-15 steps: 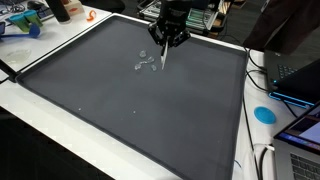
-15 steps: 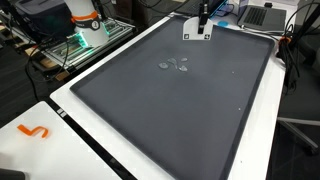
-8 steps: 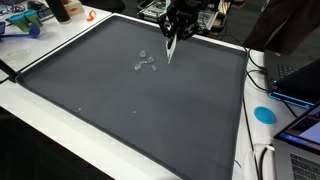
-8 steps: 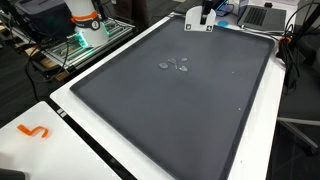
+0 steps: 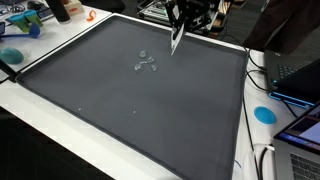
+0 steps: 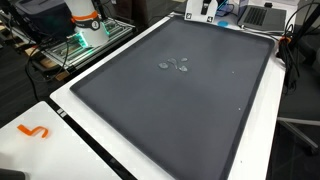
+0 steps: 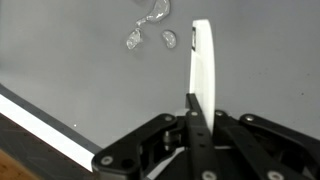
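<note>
White flat plastic piece [image 7: 203,65] hangs pinched in the closed gripper [image 7: 200,118], clear of the grey mat [image 5: 150,115] near 1 edge; clear scraps [image 5: 144,63] lie untouched beside it.

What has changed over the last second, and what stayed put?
The gripper, shut on the flat white piece, rose and drew back toward the far edge of the dark mat, carrying the piece along. Nothing was let go. The small clear bits on the mat stayed where they were.
</note>
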`<state>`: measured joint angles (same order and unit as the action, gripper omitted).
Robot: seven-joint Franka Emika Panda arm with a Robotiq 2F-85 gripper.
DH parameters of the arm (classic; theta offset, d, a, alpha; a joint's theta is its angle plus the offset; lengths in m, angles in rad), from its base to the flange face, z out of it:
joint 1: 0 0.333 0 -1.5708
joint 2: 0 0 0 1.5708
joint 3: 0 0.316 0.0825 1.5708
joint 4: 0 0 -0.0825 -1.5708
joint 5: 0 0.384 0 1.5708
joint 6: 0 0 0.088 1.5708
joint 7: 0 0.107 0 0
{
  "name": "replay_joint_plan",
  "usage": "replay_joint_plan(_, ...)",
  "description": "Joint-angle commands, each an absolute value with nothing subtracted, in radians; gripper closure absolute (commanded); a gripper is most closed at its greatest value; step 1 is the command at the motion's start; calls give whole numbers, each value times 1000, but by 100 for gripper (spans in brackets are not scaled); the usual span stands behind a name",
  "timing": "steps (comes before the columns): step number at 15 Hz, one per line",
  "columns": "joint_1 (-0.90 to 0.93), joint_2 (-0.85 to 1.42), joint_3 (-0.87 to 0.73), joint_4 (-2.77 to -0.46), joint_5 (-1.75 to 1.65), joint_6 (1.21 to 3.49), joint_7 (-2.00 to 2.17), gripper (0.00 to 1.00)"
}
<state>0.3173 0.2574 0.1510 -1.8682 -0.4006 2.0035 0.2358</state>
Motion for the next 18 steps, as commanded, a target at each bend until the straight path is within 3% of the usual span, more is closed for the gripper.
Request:
replay_joint_plan(1, 341, 280, 151, -1819, -462, 1928, 319, 99)
replay_joint_plan(18, 351, 336, 148, -1697, -460, 1852, 381, 99)
